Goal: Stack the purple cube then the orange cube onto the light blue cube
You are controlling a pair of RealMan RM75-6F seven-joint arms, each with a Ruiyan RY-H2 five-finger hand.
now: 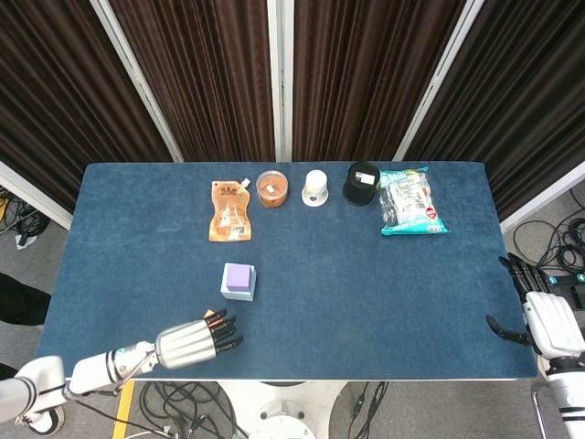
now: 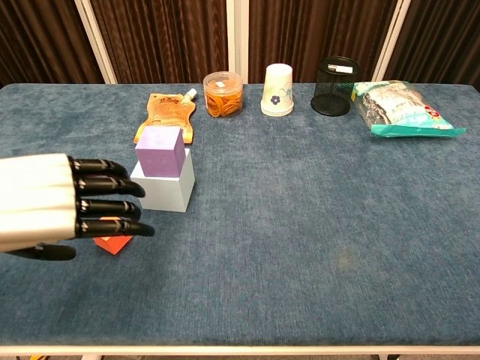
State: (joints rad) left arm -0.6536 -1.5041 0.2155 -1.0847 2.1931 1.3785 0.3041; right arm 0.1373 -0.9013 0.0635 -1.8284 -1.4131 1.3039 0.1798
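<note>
The purple cube point(image 2: 160, 151) point(image 1: 239, 275) sits on top of the light blue cube point(image 2: 164, 188) point(image 1: 237, 292) left of the table's middle. The orange cube point(image 2: 114, 242) lies in front of that stack, and only a sliver of the orange cube point(image 1: 215, 314) shows in the head view. My left hand point(image 2: 56, 205) point(image 1: 194, 342) hovers over the orange cube with its fingers stretched out and apart, holding nothing. My right hand point(image 1: 545, 320) stays off the table's right edge, open and empty; the chest view does not show it.
Along the far edge stand an orange pouch point(image 2: 166, 115), a jar of orange snacks point(image 2: 223, 94), a white paper cup point(image 2: 277, 90), a black mesh pen holder point(image 2: 334, 86) and a snack bag point(image 2: 403, 109). The blue tablecloth point(image 2: 315, 225) covers the table.
</note>
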